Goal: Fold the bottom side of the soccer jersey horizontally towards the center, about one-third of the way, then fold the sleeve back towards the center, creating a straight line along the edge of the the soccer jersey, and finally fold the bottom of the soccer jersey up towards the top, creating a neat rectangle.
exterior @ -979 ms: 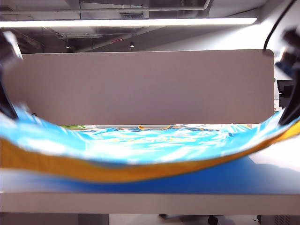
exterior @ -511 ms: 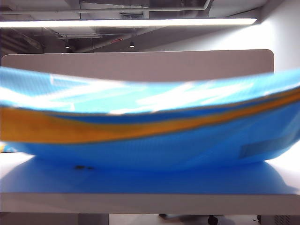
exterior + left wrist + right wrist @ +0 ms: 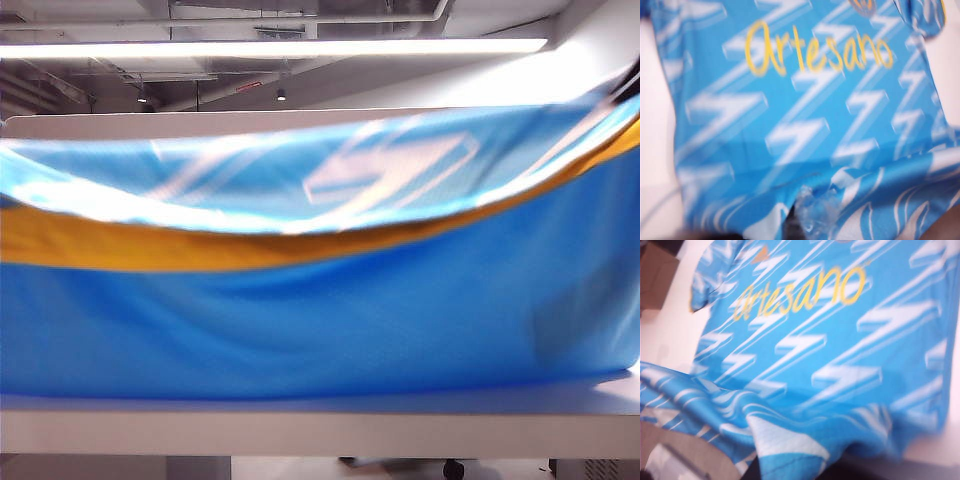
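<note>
The soccer jersey (image 3: 320, 320) hangs lifted across the whole exterior view. Its plain blue reverse faces the camera, with a yellow-orange band (image 3: 150, 250) above it and white-streaked fabric over that. No gripper shows clearly in that view. In the left wrist view my left gripper (image 3: 807, 225) is shut on a bunched edge of the jersey (image 3: 805, 100), which lies flat beyond it with yellow lettering. In the right wrist view my right gripper (image 3: 790, 462) is shut on the raised edge of the jersey (image 3: 830, 340). Cloth mostly hides both pairs of fingers.
The white table (image 3: 320, 425) shows only along its front edge under the hanging cloth. A grey partition panel (image 3: 150, 125) stands behind. Bare tabletop (image 3: 655, 150) lies beside the jersey, and a brown object (image 3: 657, 275) sits past the sleeve.
The held edge of the jersey has risen from a low sag near the table to a tall curtain covering most of the partition. Both arms rose out of the exterior view.
</note>
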